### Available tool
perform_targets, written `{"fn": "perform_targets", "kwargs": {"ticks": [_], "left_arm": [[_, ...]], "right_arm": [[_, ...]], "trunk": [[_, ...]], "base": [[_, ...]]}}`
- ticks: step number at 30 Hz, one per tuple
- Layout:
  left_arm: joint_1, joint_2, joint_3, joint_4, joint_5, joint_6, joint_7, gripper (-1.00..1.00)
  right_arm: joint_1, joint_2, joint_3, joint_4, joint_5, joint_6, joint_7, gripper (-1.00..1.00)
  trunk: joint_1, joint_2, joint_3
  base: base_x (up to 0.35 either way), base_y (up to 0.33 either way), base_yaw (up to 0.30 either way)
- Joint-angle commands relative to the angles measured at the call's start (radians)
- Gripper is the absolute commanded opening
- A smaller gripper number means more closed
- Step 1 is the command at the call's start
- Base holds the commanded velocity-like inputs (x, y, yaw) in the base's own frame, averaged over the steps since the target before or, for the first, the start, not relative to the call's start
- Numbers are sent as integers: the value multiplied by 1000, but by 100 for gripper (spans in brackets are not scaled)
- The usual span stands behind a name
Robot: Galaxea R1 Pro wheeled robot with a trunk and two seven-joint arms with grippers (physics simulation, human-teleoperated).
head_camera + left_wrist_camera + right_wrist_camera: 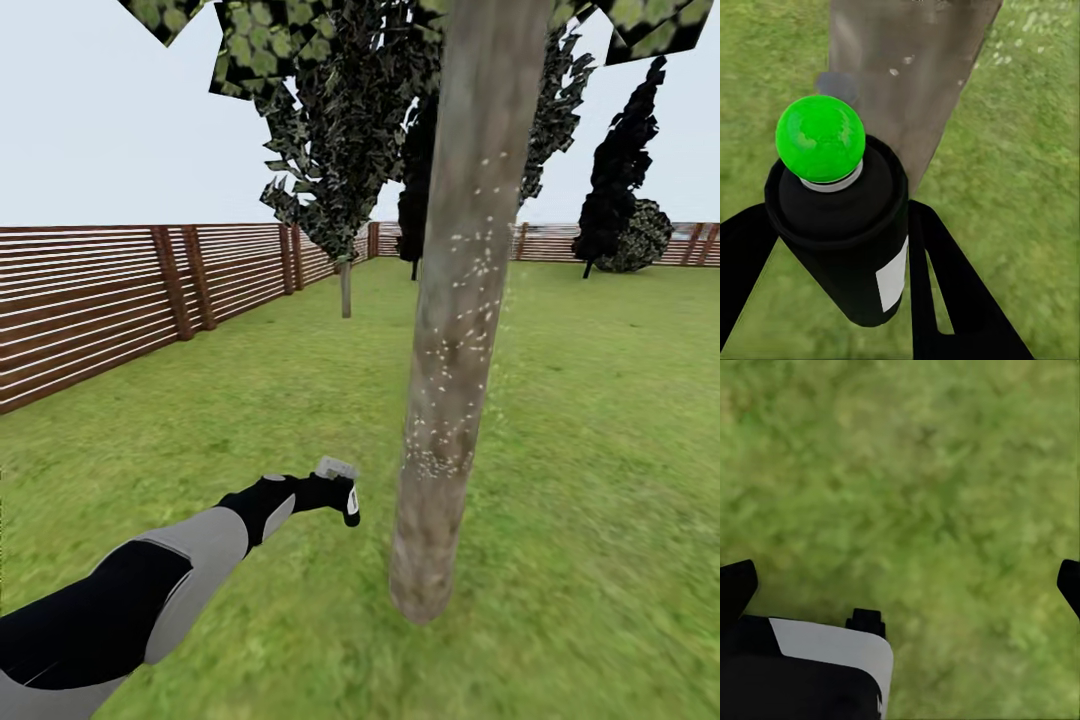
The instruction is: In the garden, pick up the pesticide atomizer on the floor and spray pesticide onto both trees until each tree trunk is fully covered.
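Note:
A thick grey-brown tree trunk rises from the grass just ahead, dotted with white specks over its middle stretch. My left gripper reaches out low beside it, a little short of the bark. It is shut on the pesticide atomizer, a black bottle with a white label whose round top shows bright green. The bottle's top points at the trunk, close in front. A second tree with a thin bare trunk stands farther back. Over bare grass, my right gripper is open, its fingertips wide apart.
A brown slatted fence runs along the left and across the far end of the lawn. Dark cone-shaped trees stand at the back right. Open grass spreads to the right of the trunk.

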Motion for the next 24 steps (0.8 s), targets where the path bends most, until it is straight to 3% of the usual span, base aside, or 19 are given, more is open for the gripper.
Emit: {"fn": "perform_targets", "kwargs": {"ticks": [1, 11, 24], "left_arm": [[2, 0, 1, 0, -1, -1, 3, -100], [5, 0, 0, 0, -1, -2, 2, -100], [5, 0, 0, 0, -1, -2, 2, -100]], "right_arm": [[0, -1, -1, 0, 0, 0, 0, 100], [0, -16, -4, 0, -5, -3, -6, 100], [0, -15, -3, 0, -5, -2, -4, 100]], "trunk": [[0, 0, 0], [0, 0, 0], [0, 0, 0]], "base": [[165, 342, 0], [167, 335, -51], [84, 334, -285]]}}
